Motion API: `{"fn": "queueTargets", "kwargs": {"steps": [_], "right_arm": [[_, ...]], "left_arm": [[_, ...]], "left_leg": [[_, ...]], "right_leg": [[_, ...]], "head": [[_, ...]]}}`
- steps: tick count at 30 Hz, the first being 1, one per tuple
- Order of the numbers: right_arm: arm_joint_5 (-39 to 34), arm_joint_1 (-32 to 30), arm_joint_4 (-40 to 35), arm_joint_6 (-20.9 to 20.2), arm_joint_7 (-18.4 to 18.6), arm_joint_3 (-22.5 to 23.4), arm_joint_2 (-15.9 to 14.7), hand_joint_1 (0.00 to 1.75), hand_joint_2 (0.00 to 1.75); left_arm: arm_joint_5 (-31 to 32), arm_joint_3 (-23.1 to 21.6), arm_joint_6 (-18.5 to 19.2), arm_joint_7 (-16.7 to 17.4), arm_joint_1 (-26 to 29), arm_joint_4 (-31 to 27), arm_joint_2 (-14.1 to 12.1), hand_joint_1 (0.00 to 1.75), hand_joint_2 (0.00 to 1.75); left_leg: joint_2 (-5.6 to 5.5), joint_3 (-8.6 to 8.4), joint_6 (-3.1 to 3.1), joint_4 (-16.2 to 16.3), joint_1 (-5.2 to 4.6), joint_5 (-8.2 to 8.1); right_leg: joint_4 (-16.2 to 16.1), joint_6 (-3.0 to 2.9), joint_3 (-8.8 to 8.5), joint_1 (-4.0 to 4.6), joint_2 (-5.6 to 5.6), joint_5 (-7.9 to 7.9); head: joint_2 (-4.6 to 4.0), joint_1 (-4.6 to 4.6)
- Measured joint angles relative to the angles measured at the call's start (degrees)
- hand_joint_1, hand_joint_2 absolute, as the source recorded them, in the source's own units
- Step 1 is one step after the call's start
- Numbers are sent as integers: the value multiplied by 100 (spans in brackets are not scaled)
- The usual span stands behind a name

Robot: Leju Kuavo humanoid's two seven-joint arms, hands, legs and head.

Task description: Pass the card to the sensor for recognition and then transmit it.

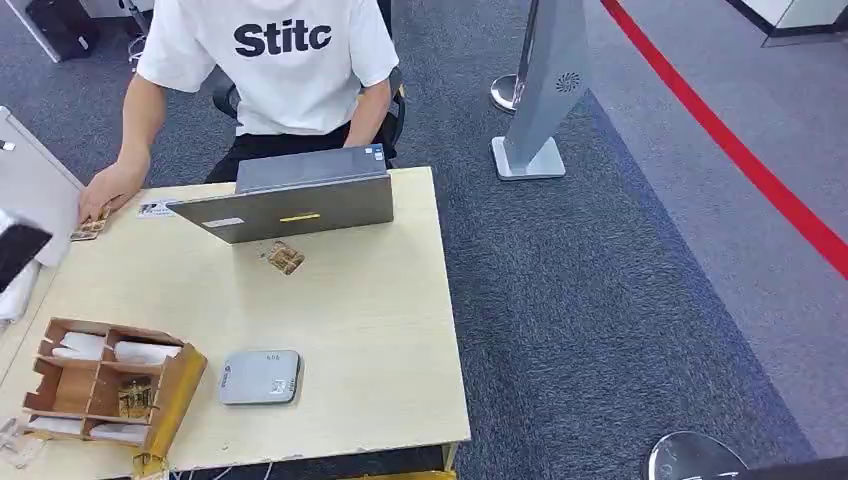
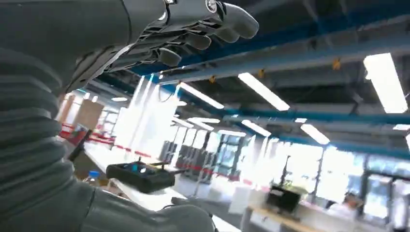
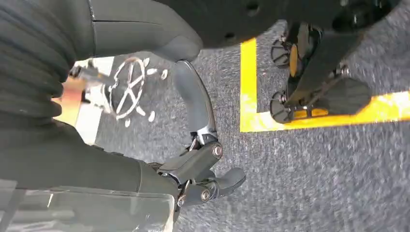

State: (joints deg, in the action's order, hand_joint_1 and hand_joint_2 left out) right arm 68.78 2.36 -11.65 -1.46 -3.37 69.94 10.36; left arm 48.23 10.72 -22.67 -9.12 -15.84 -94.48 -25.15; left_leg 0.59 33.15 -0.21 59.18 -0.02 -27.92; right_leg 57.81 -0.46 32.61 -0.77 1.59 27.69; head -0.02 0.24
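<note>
A brown patterned card [image 1: 285, 257] lies flat on the wooden table [image 1: 380, 300], just in front of the laptop. The grey flat sensor [image 1: 259, 377] sits near the table's front edge. A similar card [image 1: 135, 398] stands in the wooden organiser [image 1: 100, 385] at the front left. My left hand [image 2: 183, 34] is raised against the ceiling, fingers stretched out and holding nothing. A silver and dark part of that arm [image 1: 20, 235] shows at the table's left edge. My right hand [image 3: 203, 169] hangs over the carpet, fingers loosely bent, with nothing in it.
A person in a white shirt [image 1: 290, 60] sits behind the half-open grey laptop [image 1: 300, 195], one hand [image 1: 108, 190] resting on another card [image 1: 90, 228] at the table's far left. A grey stand [image 1: 545, 90] and a red barrier belt [image 1: 740, 150] lie to the right.
</note>
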Motion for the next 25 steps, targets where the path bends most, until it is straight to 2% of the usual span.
{"fn": "queueTargets", "kwargs": {"steps": [2,4,5,7,9,11,13,15,20,23,25], "right_arm": [[-59,-50,-15,44,9,17,0,0,175],[-90,-90,-44,98,11,52,0,0,175],[-74,-112,-59,118,9,68,0,0,175],[-30,-134,-88,149,11,103,0,0,175],[37,-138,-135,159,15,140,0,0,175],[55,-139,-166,162,17,149,0,0,175],[57,-138,-188,162,17,171,0,0,175],[63,-134,-205,170,15,177,0,0,175],[94,-105,-254,253,-110,201,0,0,175],[66,-76,-280,218,-256,245,0,0,175],[83,-49,-284,201,-304,247,0,0,175]], "left_arm": [[-385,551,-161,-424,904,-643,247,0,175],[-826,1189,-148,-955,1750,-1206,672,0,175],[-1036,1576,-5,-1290,2092,-1422,1021,0,175],[-1299,2337,566,-2012,2464,-1746,1632,0,175],[-1392,3325,1335,-2691,2540,-1996,2354,0,175],[-1335,4108,1752,-2959,2549,-2189,2866,0,175],[-1230,4721,1999,-3044,2495,-2335,3256,0,175],[-1175,5105,2110,-3048,2425,-2438,3473,0,175],[-1544,5921,2725,-2438,2304,-2384,4049,0,175],[-1711,6198,3043,-1963,2350,-1921,4223,0,175],[-1516,6292,3140,-1752,2375,-1501,4299,0,175]], "left_leg": [[11,-6,11,0,-2,-14],[10,-8,13,0,-6,-24],[5,-6,20,1,-5,-28],[-29,3,25,2,-5,-31],[-49,2,26,4,-5,-31],[-51,-1,27,5,-6,-31],[-60,-2,29,7,-6,-29],[-68,-3,33,6,-6,-26],[-71,-11,32,6,-5,-26],[-76,-14,32,6,-4,-25],[-77,-15,32,6,-5,-25]], "right_leg": [[-3,4,-2,-1,9,11],[-5,21,-5,-2,8,25],[-6,21,-8,-2,2,28],[-8,27,-15,-2,-29,35],[-10,39,-22,-2,-46,44],[-12,40,-26,-2,-51,43],[-13,40,-28,-2,-63,43],[-13,40,-35,-2,-71,43],[-13,39,-46,-1,-79,42],[-13,39,-46,-1,-81,43],[-13,39,-46,-1,-81,43]], "head": [[2,2],[0,0],[0,2],[0,4],[2,11],[0,11],[0,11],[0,9],[0,7],[0,7],[0,9]]}}
